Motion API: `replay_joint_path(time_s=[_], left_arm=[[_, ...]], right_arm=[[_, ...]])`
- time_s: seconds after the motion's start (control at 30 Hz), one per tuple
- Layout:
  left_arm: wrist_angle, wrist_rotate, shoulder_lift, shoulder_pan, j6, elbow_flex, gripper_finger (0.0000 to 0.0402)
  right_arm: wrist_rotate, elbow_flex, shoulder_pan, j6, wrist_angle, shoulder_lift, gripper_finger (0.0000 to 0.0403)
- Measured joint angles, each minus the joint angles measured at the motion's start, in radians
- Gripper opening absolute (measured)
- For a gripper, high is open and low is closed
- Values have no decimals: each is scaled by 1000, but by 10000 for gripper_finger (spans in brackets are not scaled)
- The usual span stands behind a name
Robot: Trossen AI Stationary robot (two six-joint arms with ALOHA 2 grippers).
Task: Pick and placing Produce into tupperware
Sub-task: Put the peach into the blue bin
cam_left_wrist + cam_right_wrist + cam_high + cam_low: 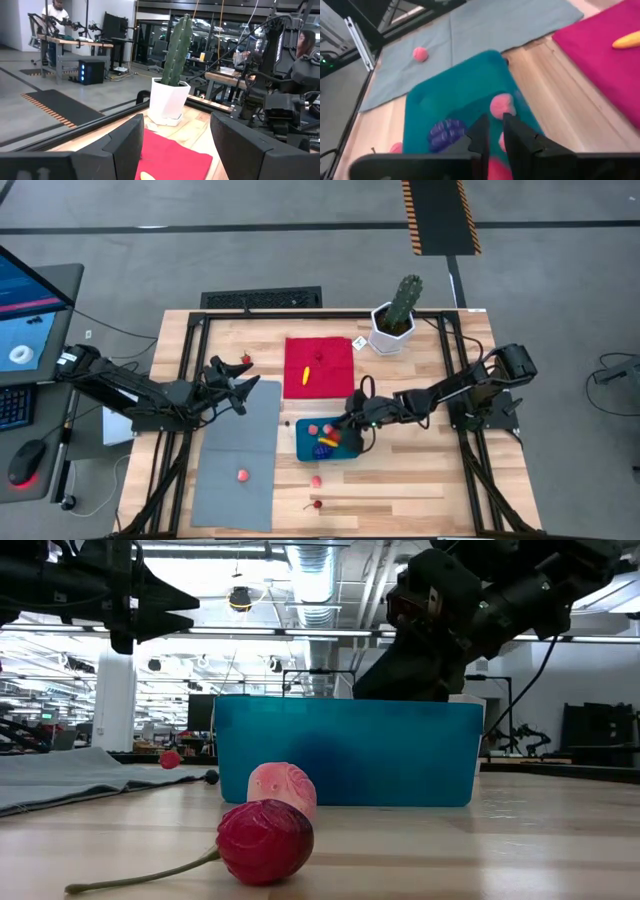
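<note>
The teal tupperware (322, 442) (345, 752) (460, 100) sits on the wood near the red cloth. It holds red and pink pieces (501, 106), a yellow piece and a blue-purple cluster (445, 134). My right gripper (351, 421) (494, 129) hovers over its right end, the fingers almost closed. My left gripper (238, 387) (175, 145) is open above the grey mat's far corner. Loose produce: a yellow piece (306, 374) on the red cloth, a strawberry (246, 360), a pink piece (242, 475) on the mat, another pink piece (316, 480) (282, 788), and a cherry (317, 503) (265, 840). My right gripper has nothing in the narrow gap between its two fingers. The fingers slant down from the table's right side over the tupperware.
A green cactus in a white pot (397, 315) (170, 95) stands at the far edge beside the red cloth (318, 367). The grey mat (238, 455) lies on the left. A black frame rail runs around the table. People are in the room behind.
</note>
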Motion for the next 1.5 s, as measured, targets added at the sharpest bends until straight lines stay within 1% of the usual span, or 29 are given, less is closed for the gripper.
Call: replay_joint_path(time_s=[0.1, 0.2, 0.3, 0.4, 0.47, 0.53, 0.6, 0.67, 0.73, 0.8, 0.9, 0.93, 1.0, 1.07, 1.17, 1.2, 1.33, 1.5], left_arm=[[0, 0, 0, 0, 0, 0, 219], [0, -12, 0, 0, 7, 0, 219], [0, -24, 0, 2, 10, 0, 219], [0, -26, 0, 13, 10, 0, 219], [0, -26, 0, 21, 8, 0, 219], [0, -20, 0, 28, 4, 0, 219], [0, -12, 0, 35, 3, 0, 219], [0, -10, 0, 39, -8, 0, 219], [0, -10, 0, 42, -10, 0, 219], [0, -10, 0, 45, -18, 0, 219], [0, -10, 0, 45, -30, 0, 219], [0, -10, 0, 45, -31, 0, 219], [0, -10, 0, 45, -31, 0, 219], [0, -10, 0, 45, -31, 0, 219], [1, -9, 0, 45, -31, -1, 219], [2, -5, 0, 45, -31, -1, 219], [-2, -2, 0, 46, -30, -1, 219], [-5, -7, 0, 47, -30, -1, 219]], right_arm=[[4, 0, -7, -17, 27, 0, 90], [6, 0, -21, -80, 85, 0, 107], [3, 4, -62, -86, 155, 0, 115], [-36, 44, -128, -87, 134, 0, 115], [-73, 87, -171, -97, 76, 0, 113], [-69, 149, -206, -124, -48, -1, 110], [-7, 216, -235, -97, -213, -1, 105], [53, 273, -261, -55, -342, -1, 99], [63, 313, -288, -52, -416, -1, 95], [41, 344, -316, -41, -453, -1, 93], [-74, 404, -377, 71, -550, -1, 93], [-98, 422, -399, 93, -593, 1, 93], [-106, 458, -437, 103, -649, 39, 93], [-109, 470, -475, 107, -747, 57, 93], [-131, 503, -501, 106, -756, 96, 93], [-133, 500, -503, 103, -771, 104, 93], [-139, 500, -490, 98, -736, 148, 93], [-135, 506, -442, -8, -719, 144, 93]])
